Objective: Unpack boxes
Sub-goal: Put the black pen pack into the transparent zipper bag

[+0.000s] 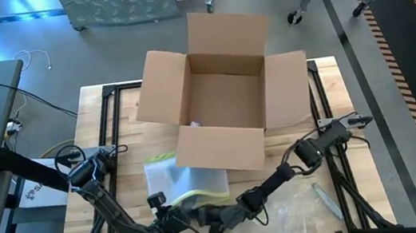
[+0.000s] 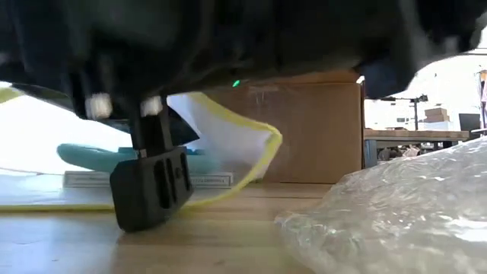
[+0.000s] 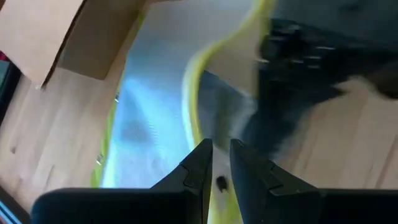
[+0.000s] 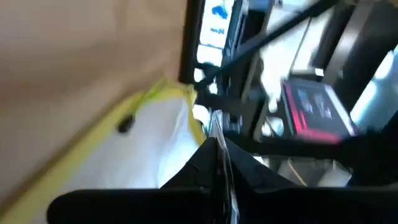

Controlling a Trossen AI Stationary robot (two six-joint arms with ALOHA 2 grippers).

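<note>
**Here, both pincers meet at the yellow-edged sleeve, in front of the opened box**

Look first at your left pincer [image 3: 216, 163]: its two dark fingers are nearly pressed together, pinching the yellow edge of the flat clear sleeve [image 3: 155, 124]. Your right pincer [image 4: 217, 146] is pressed fully together, and its tips nip a thin clear film right beside that sleeve's yellow edge. In the high view the two pincers sit just beside each other at the near edge of the desk [image 1: 125, 155], left [image 1: 179, 215] and right [image 1: 216, 230]. The left arm reaches in from the left side, bent low; the right arm stretches diagonally from the right, its wrist low over the wood.

You have one sleeve, limp and curled upward at one corner in the low view. One heap of crinkly clear plastic film [image 2: 396, 213] lies on the desk's right part, wrinkled and glossy.

One box [image 1: 222, 98] stands behind them in the middle of the desk: plain brown corrugated cardboard, all four flaps spread outward, its near flap hanging toward the sleeve. The desk itself is pale wood planking.
</note>
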